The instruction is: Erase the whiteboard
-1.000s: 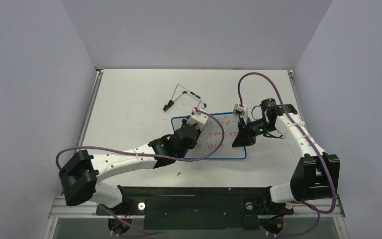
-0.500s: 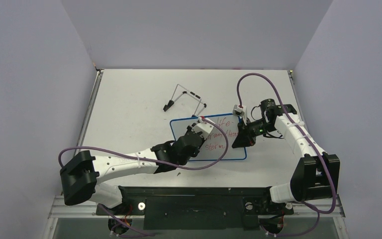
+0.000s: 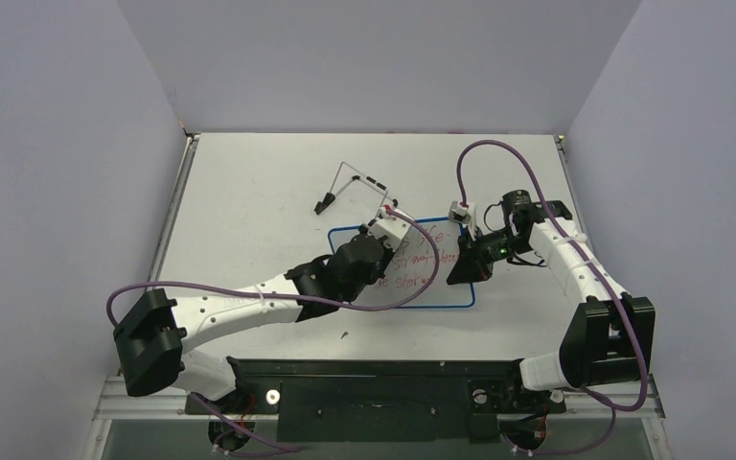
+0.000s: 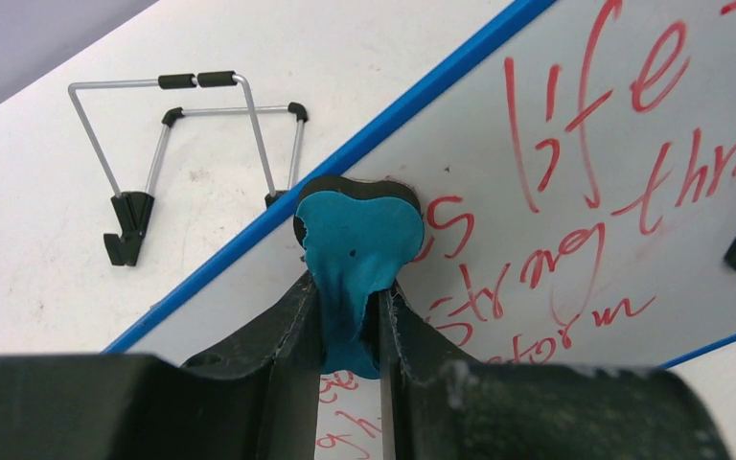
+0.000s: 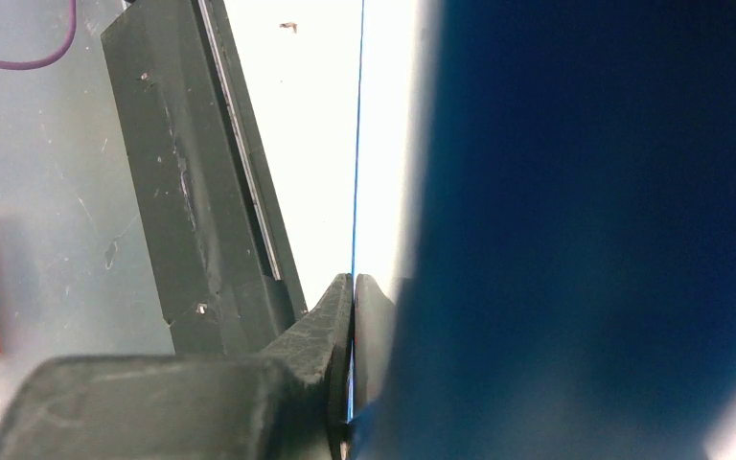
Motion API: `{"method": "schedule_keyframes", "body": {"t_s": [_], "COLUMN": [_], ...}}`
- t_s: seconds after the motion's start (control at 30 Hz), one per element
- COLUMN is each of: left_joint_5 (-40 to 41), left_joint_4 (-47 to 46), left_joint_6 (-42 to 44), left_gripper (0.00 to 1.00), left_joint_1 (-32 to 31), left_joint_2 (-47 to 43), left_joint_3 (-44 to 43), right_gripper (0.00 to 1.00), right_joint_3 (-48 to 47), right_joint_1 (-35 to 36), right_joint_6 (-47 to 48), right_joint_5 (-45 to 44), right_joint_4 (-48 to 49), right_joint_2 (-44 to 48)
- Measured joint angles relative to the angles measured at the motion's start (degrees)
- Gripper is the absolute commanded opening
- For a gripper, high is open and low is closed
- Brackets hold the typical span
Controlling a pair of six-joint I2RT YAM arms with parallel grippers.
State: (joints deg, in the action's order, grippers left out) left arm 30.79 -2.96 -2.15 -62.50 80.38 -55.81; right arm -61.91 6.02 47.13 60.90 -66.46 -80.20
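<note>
The whiteboard (image 3: 422, 287) is held tilted over the table, blue-rimmed, with red handwriting (image 4: 585, 172) across it. My left gripper (image 3: 383, 230) hangs over its far left part, shut on a teal eraser with a black base (image 4: 356, 240). That eraser presses on the whiteboard (image 4: 575, 115) close to the blue rim, beside the first red letters. My right gripper (image 3: 464, 265) is shut on the board's right edge. In the right wrist view the thin blue rim (image 5: 356, 144) runs straight into the closed right gripper (image 5: 353, 287).
A silver wire stand (image 3: 355, 187) lies on the table just beyond the board's far left corner, also seen as the stand (image 4: 201, 144) in the left wrist view. Purple cables loop over both arms. The black base rail (image 3: 374, 379) runs along the near edge.
The left gripper swept the eraser toward the near side of the board half a second ago, then came back to the far left part. The right gripper has stayed on the board's edge.
</note>
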Motion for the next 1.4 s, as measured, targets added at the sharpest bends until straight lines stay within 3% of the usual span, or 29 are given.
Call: {"method": "schedule_keyframes", "body": {"t_s": [0.53, 1.13, 1.4], "left_joint_5": [0.44, -0.42, -1.29], "left_joint_4": [0.20, 1.49, -0.24], "left_joint_6": [-1.86, 0.92, -1.09], "left_gripper": [0.00, 0.00, 0.00], "left_joint_1": [-3.96, -0.59, -3.32], "left_joint_2": [-0.09, -0.85, -1.42], "left_joint_3": [4.07, -0.59, 4.63], "right_gripper": [0.00, 0.00, 0.00], "right_joint_3": [0.00, -0.02, -0.02], "right_joint_1": [0.09, 0.07, 0.20], "right_joint_6": [0.70, 0.61, 1.20], "right_joint_5": [0.00, 0.02, 0.02], "right_joint_4": [-0.33, -0.33, -0.70], "right_joint_2": [0.00, 0.00, 0.00]}}
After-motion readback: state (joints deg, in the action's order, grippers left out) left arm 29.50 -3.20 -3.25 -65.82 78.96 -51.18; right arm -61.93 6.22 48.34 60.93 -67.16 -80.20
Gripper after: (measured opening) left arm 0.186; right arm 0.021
